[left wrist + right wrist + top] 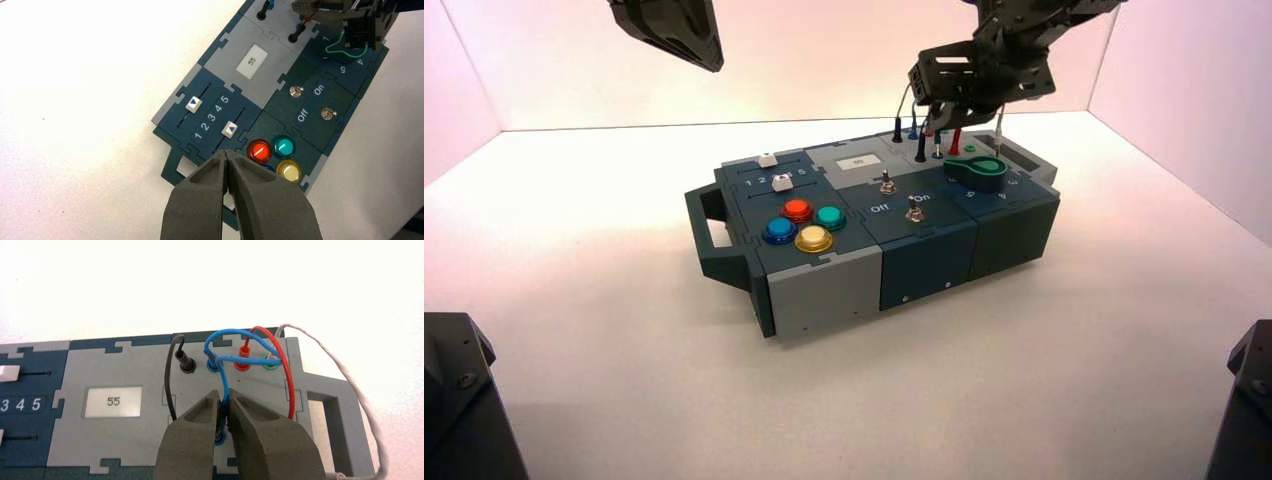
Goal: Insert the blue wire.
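1 of 2 ends of the blue wire [245,331] looks seated in the blue socket of the grey panel's far row; end 2 is in your right gripper [223,400], narrow on the plug, right over the near-row blue socket [219,439]. Left: push it home, let go. Wire's thin, blue, bent in a loop. Your left gripper [226,156], fingers together, waits off the box's left side.

The robot's arms [1014,45] look matte black; angular plates [469,400] carry dark round screws [466,381].
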Robot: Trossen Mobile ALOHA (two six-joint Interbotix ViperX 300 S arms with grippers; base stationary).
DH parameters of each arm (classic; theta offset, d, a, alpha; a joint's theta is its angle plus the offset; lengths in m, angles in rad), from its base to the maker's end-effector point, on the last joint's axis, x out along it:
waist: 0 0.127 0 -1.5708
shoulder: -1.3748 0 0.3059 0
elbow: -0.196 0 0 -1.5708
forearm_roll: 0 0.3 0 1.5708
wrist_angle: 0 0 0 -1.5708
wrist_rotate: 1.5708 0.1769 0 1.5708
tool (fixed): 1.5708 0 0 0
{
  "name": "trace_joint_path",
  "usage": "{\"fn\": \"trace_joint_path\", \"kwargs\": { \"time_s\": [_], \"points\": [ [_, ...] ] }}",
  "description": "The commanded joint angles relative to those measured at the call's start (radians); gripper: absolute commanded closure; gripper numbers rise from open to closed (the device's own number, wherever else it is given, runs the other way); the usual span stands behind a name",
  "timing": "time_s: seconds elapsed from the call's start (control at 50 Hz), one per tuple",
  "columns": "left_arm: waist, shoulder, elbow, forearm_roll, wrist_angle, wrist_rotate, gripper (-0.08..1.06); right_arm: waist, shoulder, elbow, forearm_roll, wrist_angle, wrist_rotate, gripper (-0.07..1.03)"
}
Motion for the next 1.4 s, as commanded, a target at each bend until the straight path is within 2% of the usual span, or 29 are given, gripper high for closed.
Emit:
{"fn": "trace_joint_path", "kwargs": {
  "time_s": [0.02,0.36,0.7,1.4],
  "points": [
    [0.008,-0.005,-0.021,0.002,-0.008,0.006,1.00,0.006,-0.023,0.000,-0.008,0.020,-0.003,0.99],
    [0.008,-0.011,-0.018,0.000,-0.008,0.006,1.00,0.020,-0.026,-0.003,-0.009,0.035,-0.003,0.99],
    [0.008,-0.015,-0.017,0.002,-0.008,0.006,1.00,0.031,-0.026,-0.020,-0.014,0.086,-0.003,0.99],
    [0.008,-0.021,-0.021,0.002,-0.008,0.006,1.00,0.034,-0.006,-0.098,-0.017,0.268,-0.003,0.99]
  ]
}}
